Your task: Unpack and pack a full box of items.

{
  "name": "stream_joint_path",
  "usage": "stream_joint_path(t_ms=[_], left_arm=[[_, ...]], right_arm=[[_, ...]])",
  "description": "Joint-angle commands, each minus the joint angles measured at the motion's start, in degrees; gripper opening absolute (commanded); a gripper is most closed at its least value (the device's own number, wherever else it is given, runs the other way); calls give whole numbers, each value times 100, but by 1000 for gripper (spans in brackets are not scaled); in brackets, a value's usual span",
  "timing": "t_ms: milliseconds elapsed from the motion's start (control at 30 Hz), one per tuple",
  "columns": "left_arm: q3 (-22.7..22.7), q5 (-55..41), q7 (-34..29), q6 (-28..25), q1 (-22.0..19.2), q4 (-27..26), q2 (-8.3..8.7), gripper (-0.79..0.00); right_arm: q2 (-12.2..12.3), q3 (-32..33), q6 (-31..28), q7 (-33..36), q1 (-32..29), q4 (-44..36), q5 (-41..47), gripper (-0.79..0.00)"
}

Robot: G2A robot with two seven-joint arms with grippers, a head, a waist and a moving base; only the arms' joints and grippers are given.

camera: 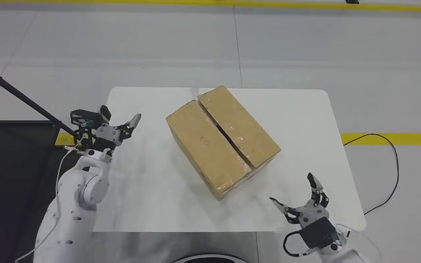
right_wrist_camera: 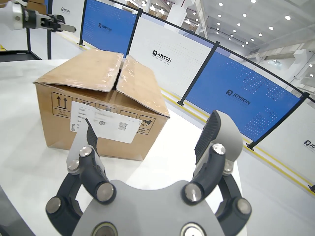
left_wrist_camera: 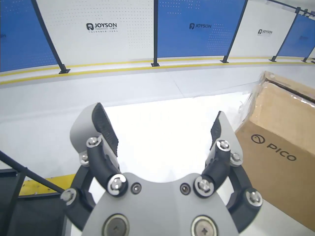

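A closed cardboard box (camera: 222, 141) is sitting at the middle of the white tabletop (camera: 151, 191), turned so that its long side is running from about 11 o'clock to 5 o'clock in the top view. Its two top flaps are lying shut and meeting along a dark seam, with wrinkled clear tape (right_wrist_camera: 112, 74) covering them. A white shipping label (right_wrist_camera: 105, 124) is sticking to the end wall that is facing the right wrist camera. The left tool (camera: 121, 113) is hovering at the tabletop's 9 o'clock edge, well apart from the box, and is pointing past it; its fingers are standing released and wide, gripping nothing, and its wrist view is showing the left tool (left_wrist_camera: 159, 109) over bare tabletop with the box (left_wrist_camera: 278, 133) off to one side. The right tool (camera: 291, 189) is hanging over the 5 o'clock corner of the tabletop, near the box's closest end yet not touching it, also spread open and empty. In its own view the right tool (right_wrist_camera: 150, 116) is facing the box (right_wrist_camera: 103, 94). Blue and white fence panels (left_wrist_camera: 196, 25) are standing behind, and a black cable (camera: 388, 164) is lying on the floor at 3 o'clock
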Motion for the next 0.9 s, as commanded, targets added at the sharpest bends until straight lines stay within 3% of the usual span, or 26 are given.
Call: stream_joint_path(t_ms=[0, 67, 333, 600, 867], left_arm=[[145, 222, -5, -108, -317, 316, -2, 0], [300, 270, 15, -311, -582, 616, -13, 0], [793, 633, 200, -616, -1273, 1597, -65, 0], [994, 513, 385, -646, -1415, 1865, -118, 0], [1066, 470, 419, -620, -1442, 1960, -140, 0]], right_arm=[[-10, -68, 163, -38, -163, -176, -59, 0], [-25, -63, 477, 17, -292, -292, -108, 0], [-27, -63, 489, 50, -282, -282, -100, 0], [-95, -255, 1071, 894, 445, 191, 88, 0], [-158, -614, 1214, 1664, 1478, 870, 73, 0]])
